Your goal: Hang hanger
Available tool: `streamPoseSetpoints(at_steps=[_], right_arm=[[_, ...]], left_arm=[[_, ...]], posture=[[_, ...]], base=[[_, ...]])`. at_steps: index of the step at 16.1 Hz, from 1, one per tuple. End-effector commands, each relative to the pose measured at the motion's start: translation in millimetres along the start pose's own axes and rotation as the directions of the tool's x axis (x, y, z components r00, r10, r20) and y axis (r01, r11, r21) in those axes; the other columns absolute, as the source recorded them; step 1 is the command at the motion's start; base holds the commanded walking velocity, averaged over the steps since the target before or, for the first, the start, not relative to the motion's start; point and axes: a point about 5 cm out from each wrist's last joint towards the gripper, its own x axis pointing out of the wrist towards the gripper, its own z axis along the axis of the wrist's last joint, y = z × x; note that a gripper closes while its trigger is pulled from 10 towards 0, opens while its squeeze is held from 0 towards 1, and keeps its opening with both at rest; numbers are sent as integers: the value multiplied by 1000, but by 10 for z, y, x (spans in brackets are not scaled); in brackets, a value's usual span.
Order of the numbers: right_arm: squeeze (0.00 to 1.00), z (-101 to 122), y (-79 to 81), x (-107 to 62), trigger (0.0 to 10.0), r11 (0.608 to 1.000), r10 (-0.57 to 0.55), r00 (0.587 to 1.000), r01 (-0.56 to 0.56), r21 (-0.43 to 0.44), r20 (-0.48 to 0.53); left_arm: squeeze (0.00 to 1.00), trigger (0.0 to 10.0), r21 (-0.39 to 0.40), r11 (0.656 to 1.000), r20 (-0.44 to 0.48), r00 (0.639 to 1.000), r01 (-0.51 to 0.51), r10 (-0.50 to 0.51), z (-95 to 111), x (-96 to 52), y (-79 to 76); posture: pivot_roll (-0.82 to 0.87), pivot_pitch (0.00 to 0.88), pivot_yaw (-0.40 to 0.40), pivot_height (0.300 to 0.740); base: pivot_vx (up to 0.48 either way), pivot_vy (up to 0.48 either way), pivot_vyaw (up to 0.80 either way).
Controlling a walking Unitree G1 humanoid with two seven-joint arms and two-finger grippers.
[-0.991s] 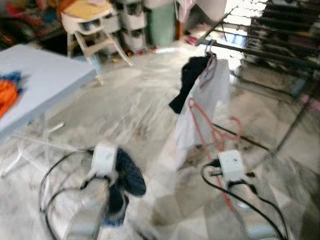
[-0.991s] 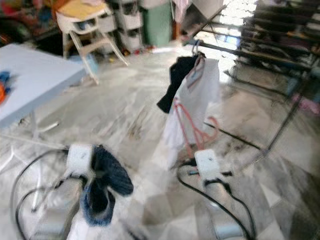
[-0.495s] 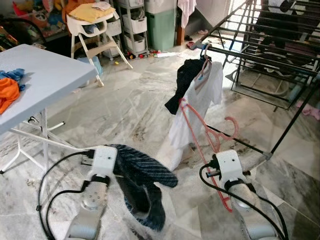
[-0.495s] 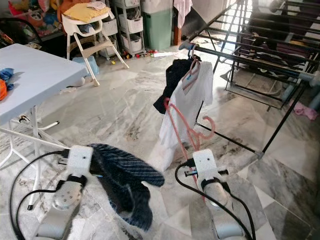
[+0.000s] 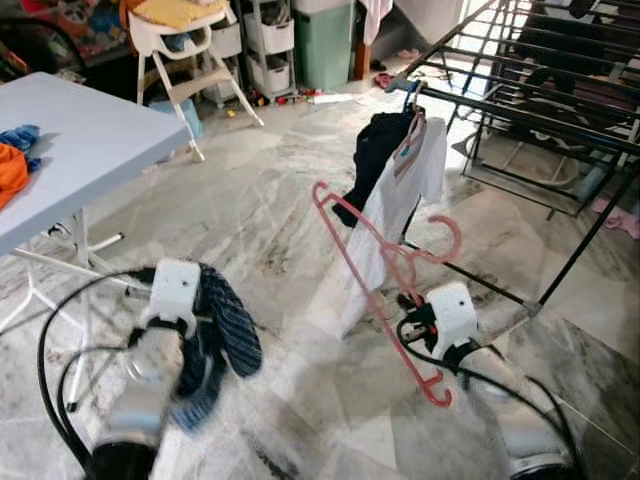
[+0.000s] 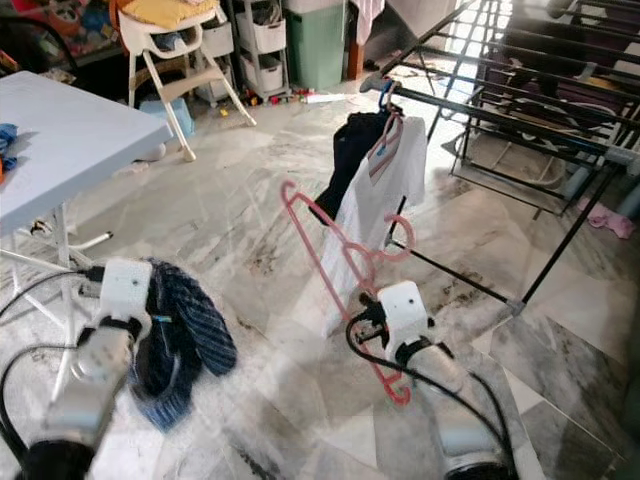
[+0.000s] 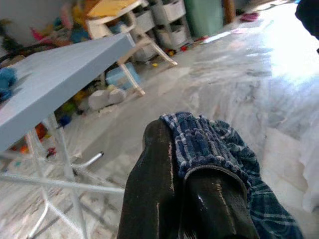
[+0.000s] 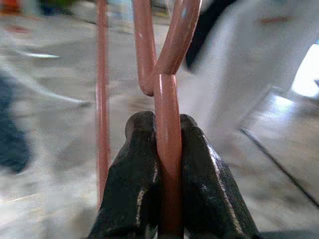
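Pinching the pink hanger (image 5: 378, 262) near its neck, the right gripper (image 8: 167, 134) holds it tilted in the air, just in front of a white shirt (image 5: 400, 200) that hangs on the drying rack (image 5: 520, 100). The left gripper (image 7: 182, 159) is clamped on a blue striped cloth (image 5: 222, 325) beside the table (image 5: 90, 140).

No writing, label, brand or number can be read on anything in these views.
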Motion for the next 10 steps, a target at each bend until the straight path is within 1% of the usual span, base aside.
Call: streamPoseSetpoints(at_steps=[1,2,3,4,5,6,7,8,9,10], right_arm=[[0,137,45,28,10000,996,93,995,-93,1,48],[0,168,33,13,10000,990,144,988,-144,5,51],[0,179,9,2,10000,984,177,983,-177,10,44],[0,186,4,-6,10000,977,211,977,-211,17,39],[0,186,2,-16,10000,973,229,973,-229,16,30],[0,173,-2,-23,10000,972,236,972,-236,16,18],[0,140,6,-26,10000,971,241,971,-241,4,-6],[0,111,13,-32,10000,970,243,970,-243,-18,-25],[0,100,21,-43,10000,968,251,967,-252,-10,-30],[0,106,38,-55,10000,963,271,962,-271,4,-30]], left_arm=[[0,10000,-1,1000,27,999,24,-24,45,36,36],[0,10000,25,999,48,998,39,-40,89,62,53],[0,10000,90,996,66,998,16,-22,119,90,98],[0,10000,117,990,56,996,-76,70,119,130,192],[0,10000,123,980,35,988,-155,152,101,160,270],[0,10000,100,977,25,982,-190,189,96,174,301],[0,10000,118,957,22,964,-266,265,109,189,354],[0,10000,146,936,20,947,-320,320,111,199,401],[0,10000,135,926,24,936,-352,352,134,206,443],[0,10000,140,913,27,923,-383,383,147,213,478]], posture=[[-75,47,23,740],[-75,49,23,740],[-73,50,21,740],[-73,52,21,740],[-72,55,20,740],[-72,57,18,740],[-71,61,18,740],[-71,63,19,740],[-70,68,18,740],[-70,70,20,740]], base=[[0,0,0],[0,0,0],[0,0,0],[0,0,0],[0,0,0],[0,0,0],[0,0,0],[0,0,0],[0,0,0],[0,0,0]])
